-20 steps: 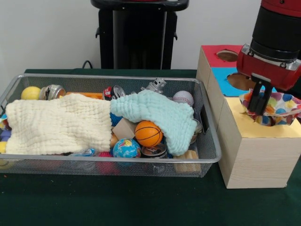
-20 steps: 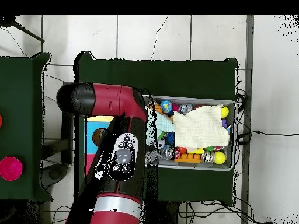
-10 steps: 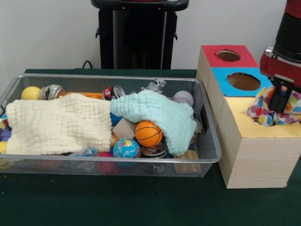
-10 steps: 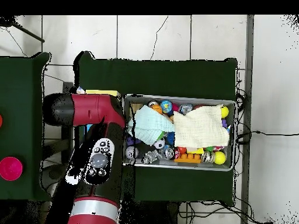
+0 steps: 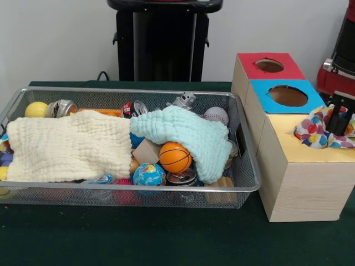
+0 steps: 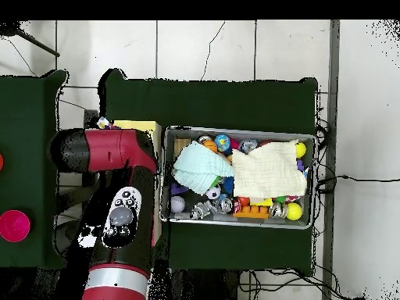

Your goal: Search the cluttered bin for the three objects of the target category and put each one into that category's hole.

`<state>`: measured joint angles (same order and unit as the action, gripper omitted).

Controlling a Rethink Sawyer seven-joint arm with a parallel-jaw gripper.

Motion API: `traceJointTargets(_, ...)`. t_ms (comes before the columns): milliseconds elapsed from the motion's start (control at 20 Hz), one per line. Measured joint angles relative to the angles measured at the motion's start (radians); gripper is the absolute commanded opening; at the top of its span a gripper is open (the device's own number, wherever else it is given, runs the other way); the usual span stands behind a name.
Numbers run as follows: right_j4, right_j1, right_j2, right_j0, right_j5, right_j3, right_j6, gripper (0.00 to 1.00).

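My gripper [image 5: 339, 119] hangs at the right edge of the front view, over the yellow end of the wooden box [image 5: 299, 166]. It is shut on a polka-dot cloth [image 5: 317, 132] that droops onto the yellow top. Behind it are the blue hole [image 5: 287, 96] and the red hole [image 5: 269, 65]. The wire bin [image 5: 133, 189] holds a cream cloth [image 5: 66, 147] and a mint cloth [image 5: 183, 133] lying over the clutter. In the overhead view the red arm [image 6: 117, 226] hides the box, and a scrap of the polka-dot cloth [image 6: 102, 123] peeks out.
Showing in the bin are a basketball [image 5: 175, 157], a globe ball [image 5: 148, 174], a baseball [image 5: 216, 115], a yellow ball [image 5: 36, 109], cans and a small silver robot toy [image 5: 183, 101]. The bin [image 6: 242, 130] stands close beside the box.
The arm has swung right in the front view, away from the bin, dragging the polka-dot cloth across the yellow top toward the box's outer edge.
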<state>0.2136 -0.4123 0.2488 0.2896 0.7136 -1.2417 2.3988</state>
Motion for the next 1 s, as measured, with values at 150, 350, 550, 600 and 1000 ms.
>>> traceJointTargets(150,-0.001,0.0,-0.001,-0.005,-0.005,0.0,0.0,0.0)
traceJointTargets(350,-0.002,-0.004,-0.025,-0.042,-0.036,-0.001,0.0,0.0)
traceJointTargets(550,-0.004,-0.009,-0.073,-0.136,-0.056,-0.001,0.0,0.0)
traceJointTargets(600,-0.006,-0.012,-0.079,-0.147,-0.052,-0.001,0.0,0.0)
traceJointTargets(1000,-0.081,-0.022,-0.087,-0.25,0.008,0.055,-0.002,0.0)
